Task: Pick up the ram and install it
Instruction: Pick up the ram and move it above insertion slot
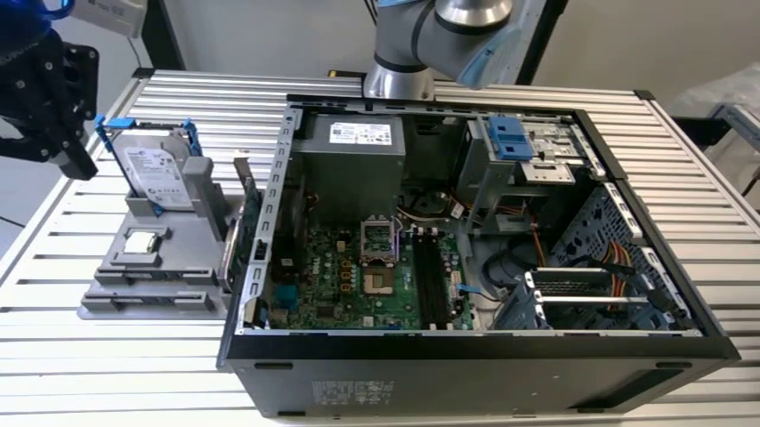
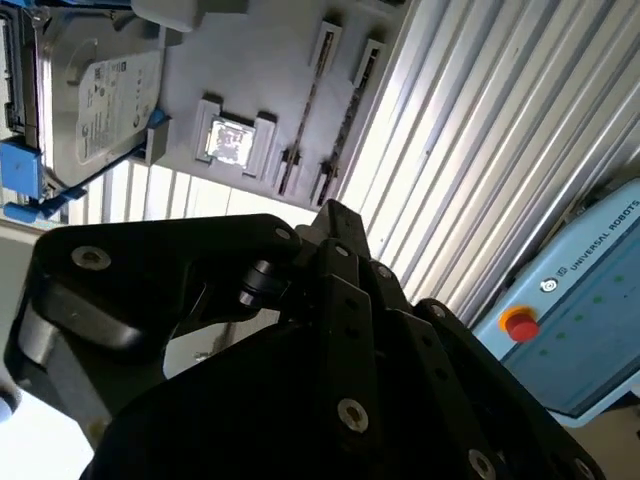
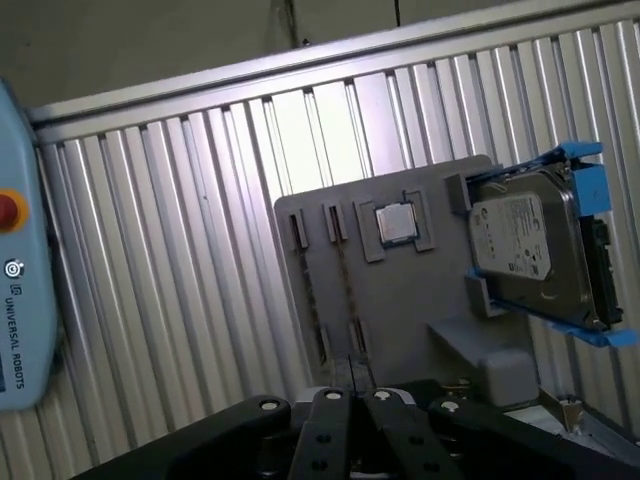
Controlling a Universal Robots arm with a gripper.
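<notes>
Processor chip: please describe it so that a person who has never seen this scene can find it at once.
On the ribbed table, at the exterior view's left of the open computer case, sits a gray holder. The chip lies flat in a recess of it, beside the upright hard drive. It is small, square and silver; the hard drive is much bigger, boxy and blue-framed.
</notes>
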